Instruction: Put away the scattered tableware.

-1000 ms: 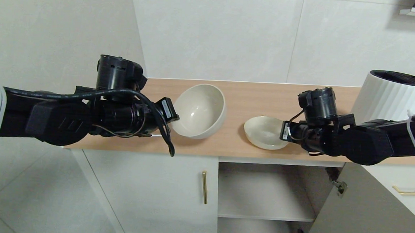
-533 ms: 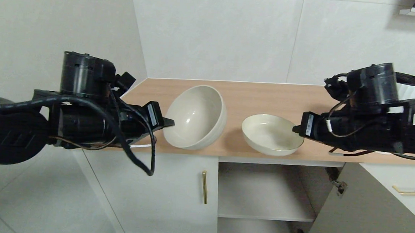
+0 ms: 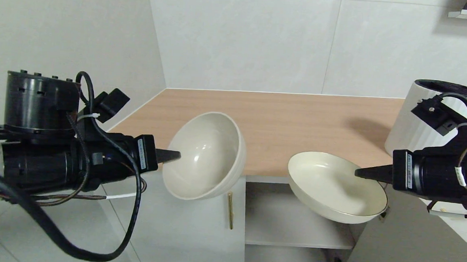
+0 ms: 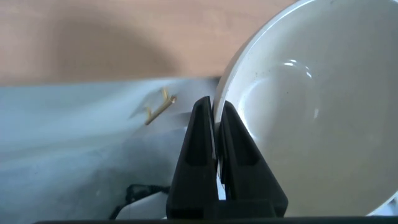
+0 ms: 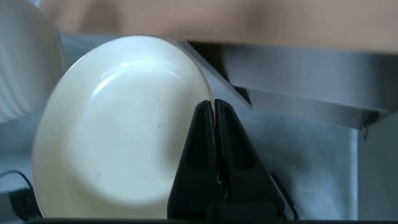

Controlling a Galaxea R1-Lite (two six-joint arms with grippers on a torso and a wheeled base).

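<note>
My left gripper (image 3: 175,156) is shut on the rim of a deep cream bowl (image 3: 205,155), held tilted in the air off the counter's front edge. In the left wrist view its black fingers (image 4: 202,134) pinch the bowl (image 4: 305,106) rim. My right gripper (image 3: 360,172) is shut on the rim of a shallow cream plate-bowl (image 3: 333,187), held in the air before the open cabinet. The right wrist view has the gripper (image 5: 214,134) clamped on that shallow bowl (image 5: 118,124).
The wooden counter (image 3: 282,122) runs along the tiled wall. A white ribbed canister (image 3: 425,118) stands at its right end. Below, the cabinet (image 3: 297,216) stands open with a bare shelf; its door (image 3: 409,247) swings out to the right. A closed door with a gold handle (image 3: 230,211) is on the left.
Both arms have lifted their bowls off the counter and drawn them back toward me, past the front edge. The bowls now hang in the air.
</note>
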